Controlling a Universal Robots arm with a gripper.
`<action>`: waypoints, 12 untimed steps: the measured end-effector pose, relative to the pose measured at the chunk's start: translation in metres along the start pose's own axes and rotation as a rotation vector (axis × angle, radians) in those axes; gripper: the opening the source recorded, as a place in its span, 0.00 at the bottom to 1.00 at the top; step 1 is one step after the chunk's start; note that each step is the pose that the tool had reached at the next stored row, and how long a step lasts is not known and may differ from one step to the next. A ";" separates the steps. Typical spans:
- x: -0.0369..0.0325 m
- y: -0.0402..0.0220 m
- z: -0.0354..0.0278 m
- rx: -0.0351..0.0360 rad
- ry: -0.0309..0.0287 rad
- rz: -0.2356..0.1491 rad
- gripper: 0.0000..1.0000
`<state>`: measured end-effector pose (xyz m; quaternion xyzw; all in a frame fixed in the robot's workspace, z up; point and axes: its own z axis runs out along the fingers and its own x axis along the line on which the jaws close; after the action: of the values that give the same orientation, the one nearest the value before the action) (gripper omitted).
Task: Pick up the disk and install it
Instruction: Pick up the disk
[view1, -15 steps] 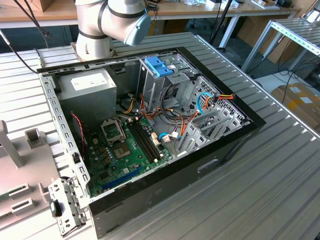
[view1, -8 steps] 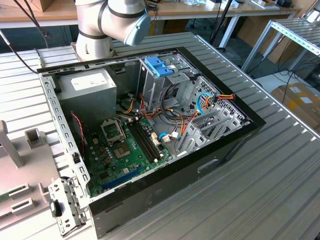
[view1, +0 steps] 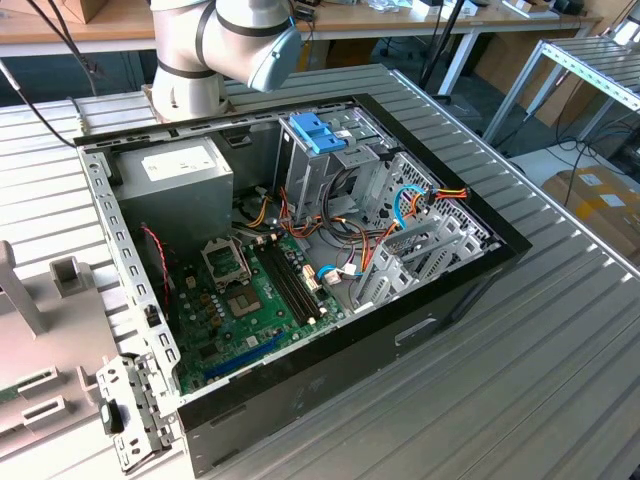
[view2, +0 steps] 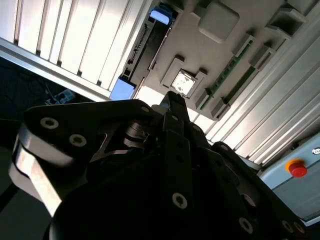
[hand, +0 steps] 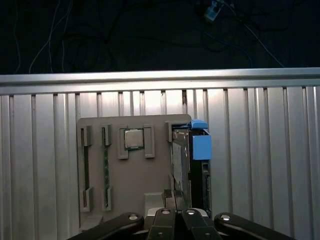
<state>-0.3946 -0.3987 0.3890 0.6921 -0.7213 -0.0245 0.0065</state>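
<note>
An open black desktop computer case (view1: 330, 370) lies on its side on a ribbed silver-metal bench (view1: 560, 380). The base of a white and grey robot arm (view1: 240, 35) stands just behind it.

Inside the case:
- A large grey power-supply box (view1: 190, 205) sits at the exterior view's left. It carries a white sticker (view1: 180, 160) whose print is too small to read.
- Beside the box is a bare-metal drive cage (view1: 310, 175) topped by a blue plastic latch (view1: 318, 130).
- A green circuit board (view1: 230, 300) covers the floor of the case, with coloured cables running between it and the cage.

In both wrist views, a flat grey plastic holder tray (hand: 135, 175) (view2: 200, 50) rests on the bench.
- The flat silver-metal hard disk (hand: 179, 160) (view2: 152, 42) stands on its long edge in the slot at one end of this tray. The slot is next to the pocket that holds a small square silver processor chip (hand: 133, 138) (view2: 182, 82).
- Blue plastic tabs (hand: 200, 146) clip to the disk's side. Its label face is turned out of sight, so no writing on it can be read.
- Two thin green memory sticks (hand: 106, 170) stand in slots at the tray's other end.

The black end effector (hand: 175, 202) (view2: 172, 102) hangs above the tray. Its fingers are together, holding nothing, and it does not touch the disk.

A round red button (view2: 298, 169) sits on a pale grey box at the edge of the second wrist view.
</note>
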 end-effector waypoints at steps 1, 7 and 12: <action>0.0000 0.0000 0.0000 0.0001 0.0000 0.000 0.11; 0.0000 0.0000 0.0000 0.0000 0.0000 0.000 0.42; 0.0000 0.0000 0.0000 0.0000 0.0000 -0.001 0.48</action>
<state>-0.3945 -0.3987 0.3890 0.6924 -0.7211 -0.0245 0.0065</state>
